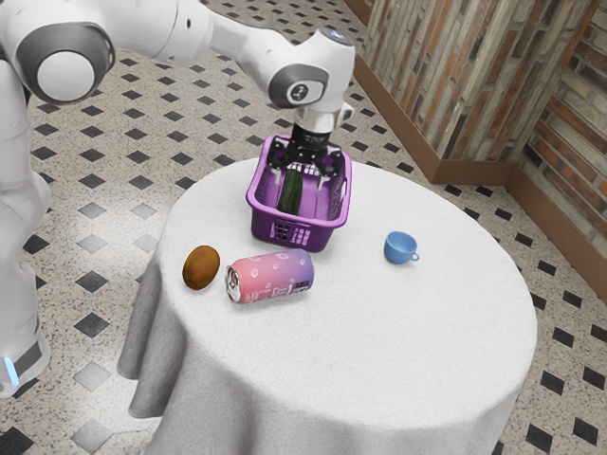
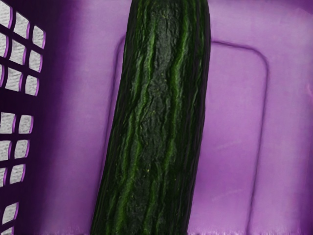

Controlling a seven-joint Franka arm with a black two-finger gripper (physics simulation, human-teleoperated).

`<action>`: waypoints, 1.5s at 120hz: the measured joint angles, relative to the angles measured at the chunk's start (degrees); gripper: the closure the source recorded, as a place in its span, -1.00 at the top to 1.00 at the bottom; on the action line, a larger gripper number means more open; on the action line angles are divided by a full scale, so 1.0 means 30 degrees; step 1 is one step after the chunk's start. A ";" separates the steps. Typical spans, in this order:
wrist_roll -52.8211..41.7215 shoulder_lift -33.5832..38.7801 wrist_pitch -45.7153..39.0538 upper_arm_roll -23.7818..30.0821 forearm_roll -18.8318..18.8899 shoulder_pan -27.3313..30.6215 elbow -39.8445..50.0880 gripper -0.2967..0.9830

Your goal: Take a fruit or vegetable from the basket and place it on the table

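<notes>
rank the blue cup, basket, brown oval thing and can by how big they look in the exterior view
1. Basket
2. Can
3. Brown oval thing
4. Blue cup

Brick walls (image 1: 439, 85) flank a speckled floor (image 1: 93, 246) with dark diamonds.

white arm (image 1: 171, 28), grey joint rings (image 1: 66, 38)

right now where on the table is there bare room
The widest bare patch of table runs from the can and cup to the edge at the exterior view's bottom and right; a smaller one lies between basket and cup. It's crowded where can, brown item and basket cluster, and at the cucumber, under my gripper.
</notes>
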State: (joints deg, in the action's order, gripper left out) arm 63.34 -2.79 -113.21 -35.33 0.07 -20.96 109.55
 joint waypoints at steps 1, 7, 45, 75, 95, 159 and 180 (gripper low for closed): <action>0.0002 -0.0002 -0.0024 0.0000 -0.0002 -0.0017 -0.0001 0.54; 0.0012 -0.0023 -0.0152 -0.0004 -0.0079 -0.0109 0.0067 0.54; 0.0059 -0.0607 -0.0574 -0.0207 -0.0585 0.0090 0.0266 0.54; 0.0048 -0.1002 -0.1011 -0.0351 -0.0964 0.0070 0.0772 0.55; 0.0074 -0.1079 -0.1281 -0.0377 -0.1199 0.0017 0.0867 0.54; 0.0147 -0.1896 -0.1773 -0.0380 -0.1911 0.0349 0.0874 -0.03; 0.0167 -0.1913 -0.1796 -0.0383 -0.1935 0.0321 0.0816 -0.19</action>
State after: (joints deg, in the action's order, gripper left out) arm 63.84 -8.53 -118.60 -36.48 -5.74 -20.00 112.00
